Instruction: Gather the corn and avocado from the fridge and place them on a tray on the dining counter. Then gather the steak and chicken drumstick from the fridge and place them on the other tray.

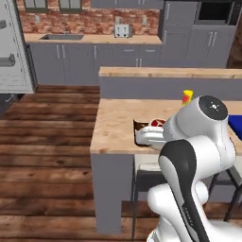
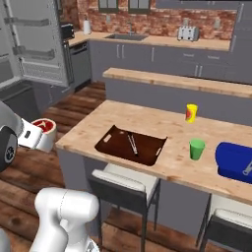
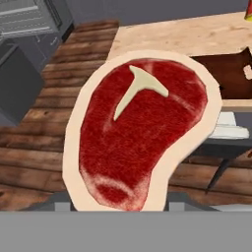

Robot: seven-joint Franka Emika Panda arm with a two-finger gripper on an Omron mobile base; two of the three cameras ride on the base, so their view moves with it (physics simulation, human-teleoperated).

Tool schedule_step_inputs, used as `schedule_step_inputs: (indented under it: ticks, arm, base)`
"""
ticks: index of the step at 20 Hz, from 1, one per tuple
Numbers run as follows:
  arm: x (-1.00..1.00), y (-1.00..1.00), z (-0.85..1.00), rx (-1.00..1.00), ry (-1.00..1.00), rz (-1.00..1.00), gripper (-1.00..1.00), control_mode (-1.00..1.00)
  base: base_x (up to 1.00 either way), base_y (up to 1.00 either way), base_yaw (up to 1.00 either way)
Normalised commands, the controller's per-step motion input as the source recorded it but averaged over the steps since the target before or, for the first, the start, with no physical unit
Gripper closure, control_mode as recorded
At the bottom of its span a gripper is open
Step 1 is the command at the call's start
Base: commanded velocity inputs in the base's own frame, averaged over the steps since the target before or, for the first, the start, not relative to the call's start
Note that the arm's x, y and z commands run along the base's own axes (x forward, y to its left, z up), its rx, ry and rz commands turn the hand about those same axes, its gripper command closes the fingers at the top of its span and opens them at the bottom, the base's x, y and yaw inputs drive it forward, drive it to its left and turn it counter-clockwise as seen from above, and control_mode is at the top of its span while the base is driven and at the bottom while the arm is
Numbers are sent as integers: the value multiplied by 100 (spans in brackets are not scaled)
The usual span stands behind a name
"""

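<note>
The gripper carries the steak in half-open jaws, short of the dining counter and its brown tray. The fingers are hidden, so the hold seems edge-on; the slab could slip or clip the counter edge

steak: red raw steak with pale fat rim, matt, grainy
counter: light wooden dining counter, smooth
tray: dark brown wooden tray, satin
floor: dark wood plank floor, upper-left wall brick
</note>
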Motion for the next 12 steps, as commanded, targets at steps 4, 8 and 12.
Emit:
schedule_step_inputs:
  ticks: [4, 8, 12]
  arm:
    - [0, 0, 0, 0, 0, 0, 100, 100]
    - [0, 0, 0, 0, 0, 0, 100, 100]
    - [0, 0, 0, 0, 0, 0, 100, 100]
  base:
    - [0, -91, -7]
    - [0, -86, -7]
    - [2, -79, -8]
